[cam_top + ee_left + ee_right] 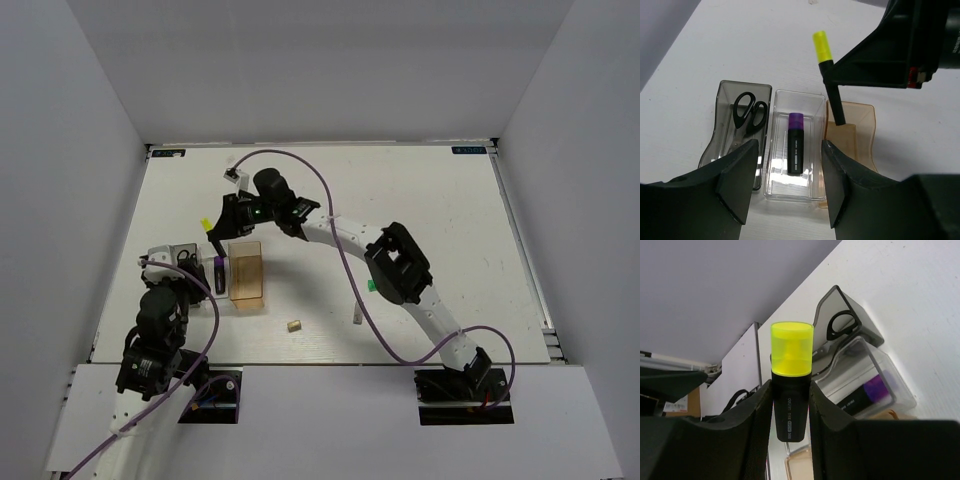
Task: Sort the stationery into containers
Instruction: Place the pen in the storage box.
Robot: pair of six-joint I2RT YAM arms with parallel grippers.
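Right fingers (760,415) pinching yellow-capped marker (790,390), axis near upright, lower end at far edge of tan box (865,110), clear box (795,100) next frame-left; left fingers (737,175) spread, idle.

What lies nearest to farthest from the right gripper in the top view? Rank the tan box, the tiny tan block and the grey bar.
1. The tan box: just below and right of the right gripper in the picture.
2. The tiny tan block: lower still, right of the box.
3. The grey bar: farthest, well off to the right.
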